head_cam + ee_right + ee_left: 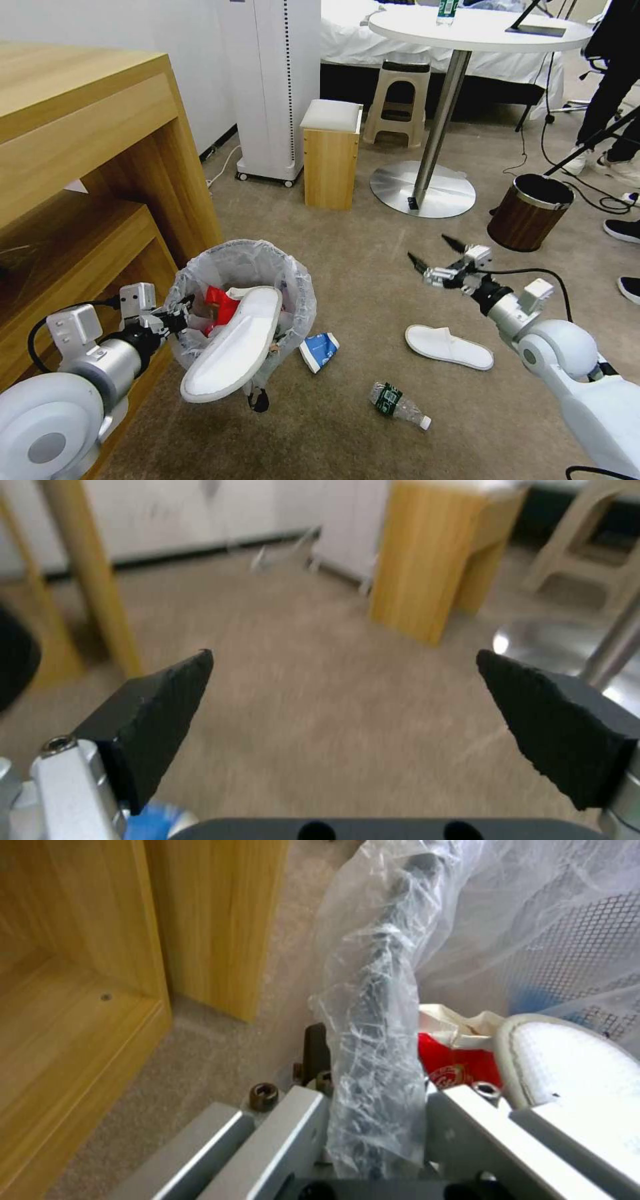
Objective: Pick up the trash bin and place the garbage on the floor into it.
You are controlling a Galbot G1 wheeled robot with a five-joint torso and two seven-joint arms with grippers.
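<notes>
My left gripper (180,319) is shut on the rim of the trash bin (297,283), which hangs tilted above the floor (347,280). In the left wrist view the jaws (373,1090) clamp the bag-wrapped rim (383,1005). A white slipper (233,350) sticks out of the bin over red wrappers (221,300). On the carpet lie another white slipper (448,347), a blue paper cup (319,351) and a clear bottle (399,404). My right gripper (430,248) hovers open above the carpet, beyond the lying slipper, with nothing between its fingers (167,715).
A wooden shelf unit (80,173) stands close on the left. A wood-grain bin (530,212), a round table's base (422,189), a wooden stool (331,155) and cables lie farther off. A person's feet (623,230) are at the right edge.
</notes>
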